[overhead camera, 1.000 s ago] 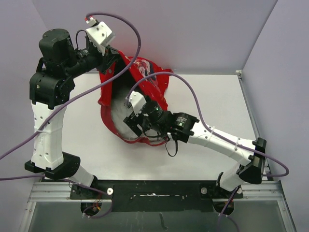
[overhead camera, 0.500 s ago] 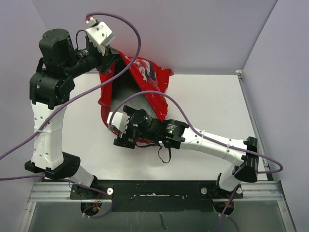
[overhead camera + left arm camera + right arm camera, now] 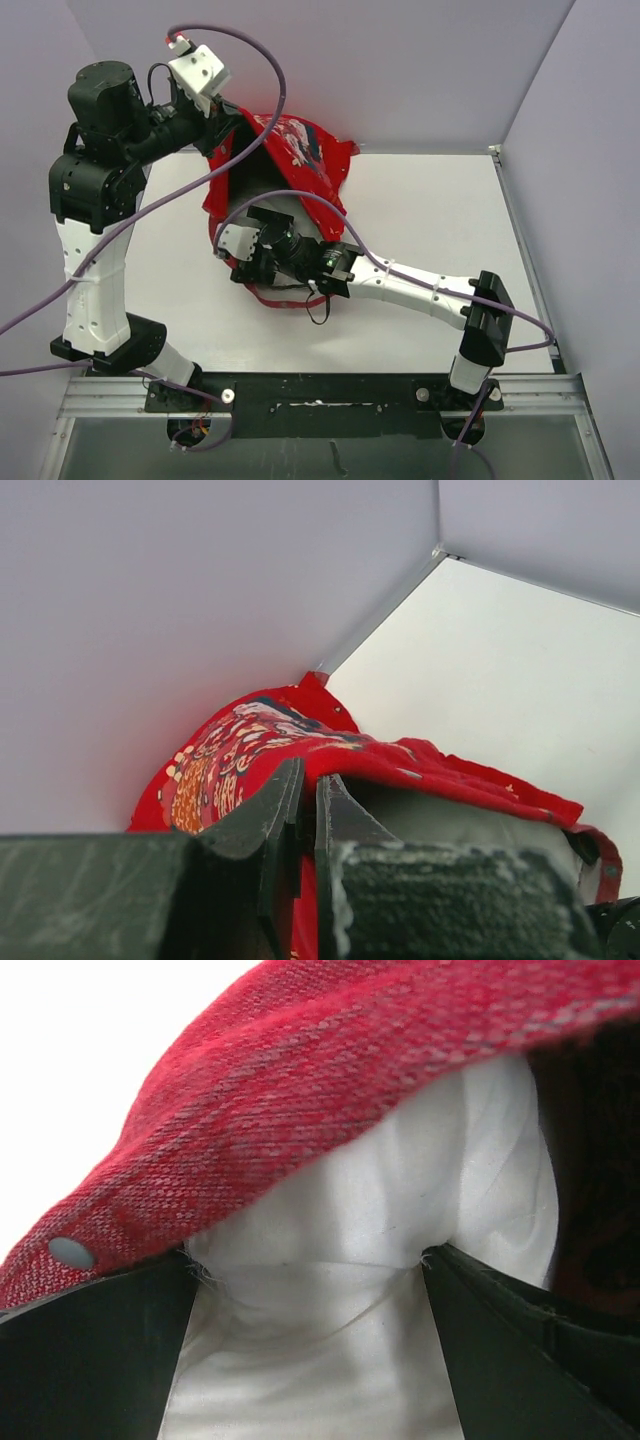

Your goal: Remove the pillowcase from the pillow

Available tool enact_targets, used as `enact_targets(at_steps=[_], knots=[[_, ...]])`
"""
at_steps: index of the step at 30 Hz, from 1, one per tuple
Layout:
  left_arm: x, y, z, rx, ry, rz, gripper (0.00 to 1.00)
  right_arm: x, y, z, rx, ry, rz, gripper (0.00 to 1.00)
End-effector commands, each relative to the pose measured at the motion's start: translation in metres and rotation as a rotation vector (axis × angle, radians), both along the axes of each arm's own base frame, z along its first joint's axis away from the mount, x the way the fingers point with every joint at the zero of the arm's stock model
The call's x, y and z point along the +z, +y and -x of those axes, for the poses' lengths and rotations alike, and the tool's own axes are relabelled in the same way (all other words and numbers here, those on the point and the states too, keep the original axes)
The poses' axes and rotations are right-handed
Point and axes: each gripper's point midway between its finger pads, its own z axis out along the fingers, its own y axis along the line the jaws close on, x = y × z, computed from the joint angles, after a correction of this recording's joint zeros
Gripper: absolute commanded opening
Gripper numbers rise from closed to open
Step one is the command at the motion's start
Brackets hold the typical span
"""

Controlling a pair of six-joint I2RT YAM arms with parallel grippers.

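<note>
The bright red pillowcase [image 3: 300, 150] hangs from my left gripper [image 3: 222, 125], which holds it raised at the back left of the table. That left gripper [image 3: 310, 780] is shut on a fold of the pillowcase [image 3: 250, 750] at its open edge. The white pillow [image 3: 340, 1350] sits inside and shows grey in the opening [image 3: 450, 820]. My right gripper [image 3: 243, 262] is at the lower mouth of the cover. It [image 3: 308, 1260] is open, and white pillow fabric bulges between its two fingers under the red pillowcase rim [image 3: 300, 1070].
The back wall [image 3: 400, 70] stands right behind the raised cover. A purple cable [image 3: 270, 70] loops over the left arm and another trails along the right arm. White table surface [image 3: 440, 220] lies to the right of the cover.
My right arm has swung left to the near-left part of the cover's mouth and its jaws have widened. The left gripper has risen slightly with the cover.
</note>
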Motion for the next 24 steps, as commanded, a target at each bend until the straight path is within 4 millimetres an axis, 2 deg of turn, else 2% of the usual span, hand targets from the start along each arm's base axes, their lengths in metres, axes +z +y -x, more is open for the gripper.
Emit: enact_targets(at_steps=[1,3,4,5,6,7,9,10,11,15,16,17,19,22,24], knots=[[0.073,0.001,0.035,-0.055,-0.213,0.118,0.00,0.005,0.017,-0.001,0.036,-0.083,-0.014,0.95],[0.071,0.001,0.035,-0.053,-0.210,0.112,0.00,0.009,0.014,-0.014,-0.028,-0.053,-0.040,0.71],[0.069,0.001,0.033,-0.048,-0.206,0.107,0.00,0.020,0.014,-0.016,-0.049,-0.025,-0.098,0.57],[0.067,0.002,0.032,-0.044,-0.204,0.101,0.00,0.035,0.012,-0.018,-0.050,0.018,-0.168,0.41],[0.064,0.003,0.031,-0.040,-0.198,0.094,0.00,0.053,0.007,-0.018,-0.049,0.060,-0.254,0.19],[0.059,0.003,0.030,-0.034,-0.190,0.086,0.00,0.074,0.005,-0.015,-0.035,0.058,-0.329,0.03],[0.046,0.005,0.024,-0.016,-0.167,0.066,0.00,0.114,-0.005,-0.001,0.001,0.050,-0.444,0.00],[0.038,0.006,0.021,-0.007,-0.156,0.056,0.00,0.124,-0.006,0.004,0.016,0.071,-0.473,0.00],[0.022,0.006,0.014,0.001,-0.120,0.043,0.00,0.143,-0.011,0.009,0.033,0.094,-0.520,0.00],[-0.007,0.020,-0.006,0.054,-0.069,0.041,0.06,0.177,-0.037,0.009,0.057,0.274,-0.649,0.00],[-0.012,0.025,-0.011,0.068,-0.045,0.057,0.10,0.182,-0.046,0.005,0.051,0.303,-0.679,0.00],[-0.016,0.032,-0.016,0.076,-0.029,0.068,0.21,0.187,-0.053,0.002,0.051,0.328,-0.706,0.00],[-0.018,0.046,-0.024,0.090,-0.019,0.094,0.51,0.199,-0.071,-0.008,0.038,0.363,-0.768,0.00],[-0.015,0.069,-0.027,0.065,-0.016,0.140,0.75,0.223,-0.090,-0.015,0.078,0.412,-0.857,0.00],[-0.010,0.083,-0.024,0.026,-0.010,0.170,0.96,0.244,-0.103,-0.017,0.117,0.444,-0.918,0.00]])
